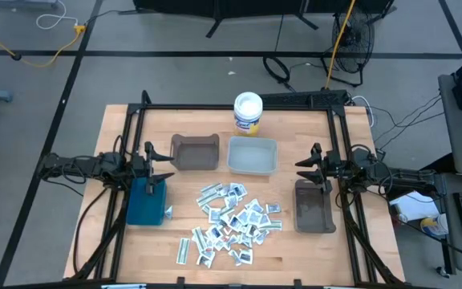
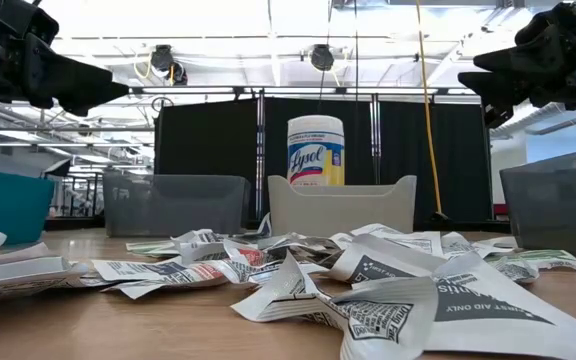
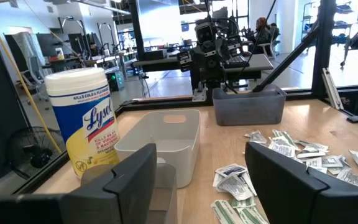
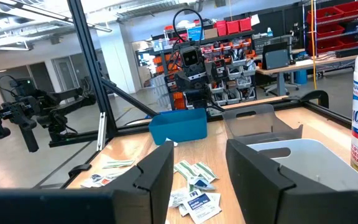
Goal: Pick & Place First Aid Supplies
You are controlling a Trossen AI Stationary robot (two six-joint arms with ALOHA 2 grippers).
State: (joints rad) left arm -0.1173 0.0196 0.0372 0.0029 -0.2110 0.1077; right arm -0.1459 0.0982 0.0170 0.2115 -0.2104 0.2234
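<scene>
The first aid supplies [image 1: 231, 221] lie in a loose heap of small white packets with blue, green and red print on the near middle of the table, also seen up close in the low view [image 2: 368, 290]. My left gripper [image 1: 160, 167] hovers open above the table's left side, over the blue bin [image 1: 145, 201]. My right gripper [image 1: 303, 170] hovers open at the right side, above the dark grey bin [image 1: 314, 206]. Each wrist view shows its own fingers spread, with nothing between them [image 3: 201, 180] [image 4: 199, 171].
Two more bins stand toward the far side: a dark grey one [image 1: 195, 152] and a white one [image 1: 253, 156]. A white round wipes tub [image 1: 248, 113] stands behind the white bin. A black frame borders the table on the left, right and far sides.
</scene>
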